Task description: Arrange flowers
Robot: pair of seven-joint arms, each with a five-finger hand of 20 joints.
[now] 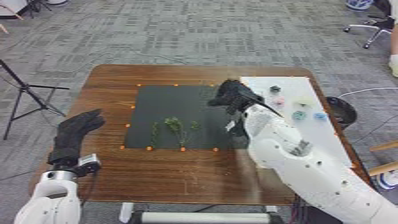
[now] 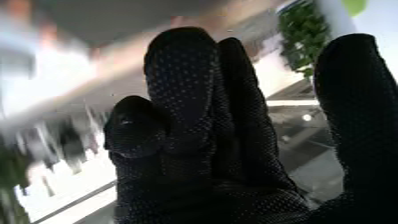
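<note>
Right hand: mine [image 1: 234, 95], over the far right part of the black mat [image 1: 160, 105]. Fingers [image 2: 182, 75] extended and close together, thumb [image 2: 355, 100] standing well off them. I see nothing pinched; contact with anything below, cannot tell.
Leafy sprigs: green, thin-stemmed [image 1: 173, 125], lying on the mat left of my right hand, well apart from it.
Foliage at the gap: right wrist view gives me a dense green clump [image 2: 304, 37] beyond the space between fingers and thumb. Touching or clear of the glove, cannot tell.
Handling, judged: light, bendy, easily crushed at leaf and petal. Thin stems may roll or slip against glove fabric.
Hold point, judged: bare lower stem, light pinch of thumb against fingertips, leaves kept out of the grip.
Flower heads: small and loosely grouped on the white sheet [image 1: 327, 142], to the right of the mat. Noted pink [image 1: 279, 101], pale yellow [image 1: 303, 103], teal [image 1: 298, 115], blue [image 1: 321, 115], one dark [image 1: 275, 89]. Stem length, cannot tell.
Risk, judged: a low sweep of the glove could drag neighbouring blooms along.
Left hand: mine [image 1: 75, 131], away from the flowers, near the left edge of the brown wooden table [image 1: 195, 182]; fingers extended, nothing held.
</note>
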